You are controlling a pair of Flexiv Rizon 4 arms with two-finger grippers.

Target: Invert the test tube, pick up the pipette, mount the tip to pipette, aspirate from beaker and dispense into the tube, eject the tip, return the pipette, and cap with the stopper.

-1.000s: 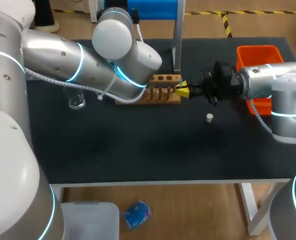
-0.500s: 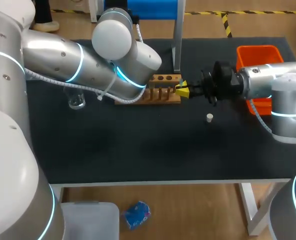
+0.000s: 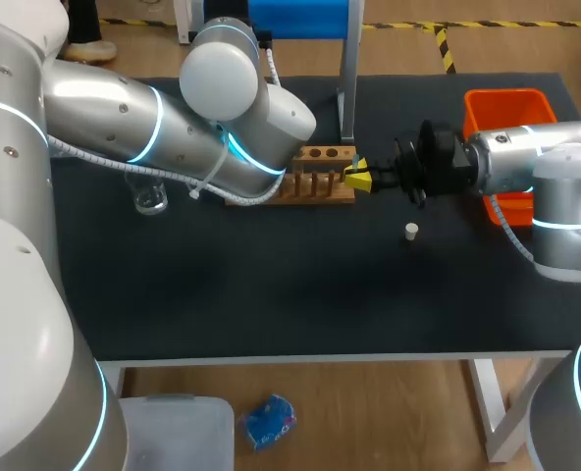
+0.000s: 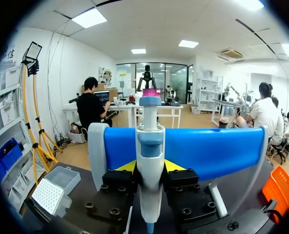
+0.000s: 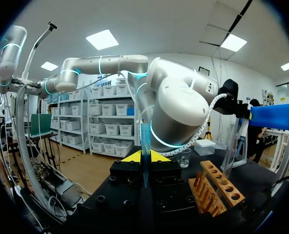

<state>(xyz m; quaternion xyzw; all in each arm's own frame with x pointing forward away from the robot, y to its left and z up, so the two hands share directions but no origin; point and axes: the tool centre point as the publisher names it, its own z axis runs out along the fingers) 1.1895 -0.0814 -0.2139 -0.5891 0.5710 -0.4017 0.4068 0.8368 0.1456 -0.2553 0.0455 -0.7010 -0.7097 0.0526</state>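
Note:
The white and blue pipette [image 4: 150, 161] hangs upright on the blue stand [image 4: 213, 148], and my left gripper [image 4: 150, 166] is shut on its body from both sides. In the head view that gripper is hidden behind my left arm, near the stand [image 3: 349, 69]. My right gripper [image 3: 358, 177] is level at the right end of the wooden rack [image 3: 320, 175], shut on a clear bluish pipette tip [image 5: 145, 148] that stands upright between its fingers. A clear test tube [image 5: 230, 153] stands in the rack [image 5: 217, 187]. The beaker [image 3: 150, 199] sits on the left. The white stopper [image 3: 411, 231] lies on the mat below the right gripper.
An orange bin [image 3: 506, 108] stands at the back right, partly behind my right arm. A white tip box [image 4: 48, 196] and a clear plastic box [image 4: 66, 178] sit beside the stand. My left arm spans the table's back left over the beaker's area.
My left arm has shifted only slightly by the stand. The right arm, rack, stopper and beaker stay where they were.

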